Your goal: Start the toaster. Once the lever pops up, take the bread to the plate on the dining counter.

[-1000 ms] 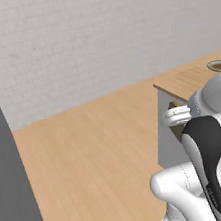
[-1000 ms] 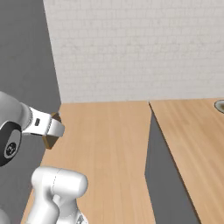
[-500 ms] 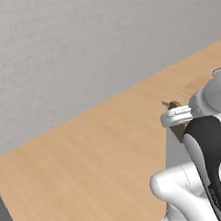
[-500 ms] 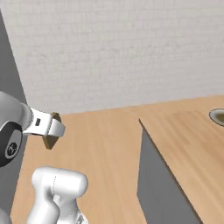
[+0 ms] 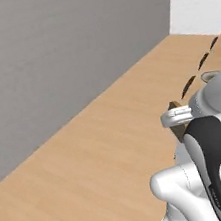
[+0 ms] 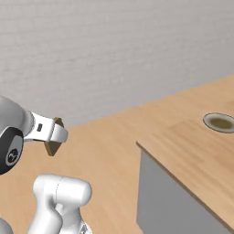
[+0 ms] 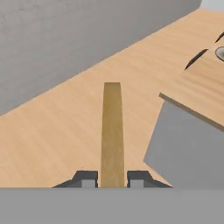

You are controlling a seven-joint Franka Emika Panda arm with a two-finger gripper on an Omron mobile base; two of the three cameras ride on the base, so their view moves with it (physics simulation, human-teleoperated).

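1. In the hand view my fingers (image 7: 112, 178) are clenched on the bread (image 7: 112, 131), one dark tip on each flat side; the tan slice shows edge-on and runs up the middle of the frame.
2. The same view puts the corner of the dining table (image 7: 205, 83) at the right, its light wood top above a grey side, and the rim of the plate (image 7: 220, 53) at the right edge.
3. The right base view shows what the hand view cuts off: most of the round plate (image 6: 220, 121), pale rim and olive-brown centre, lying flat on the table (image 6: 192, 155) in the right middle of the frame.
4. In that view the bread (image 6: 54, 145) sits at the left middle, well apart from the plate, over the wooden floor (image 6: 109, 151).
5. In the left base view the bread (image 5: 177, 122) peeks out as a brown edge at the right middle, beside my white wrist, with a grey wall (image 5: 62, 49) across the upper left.
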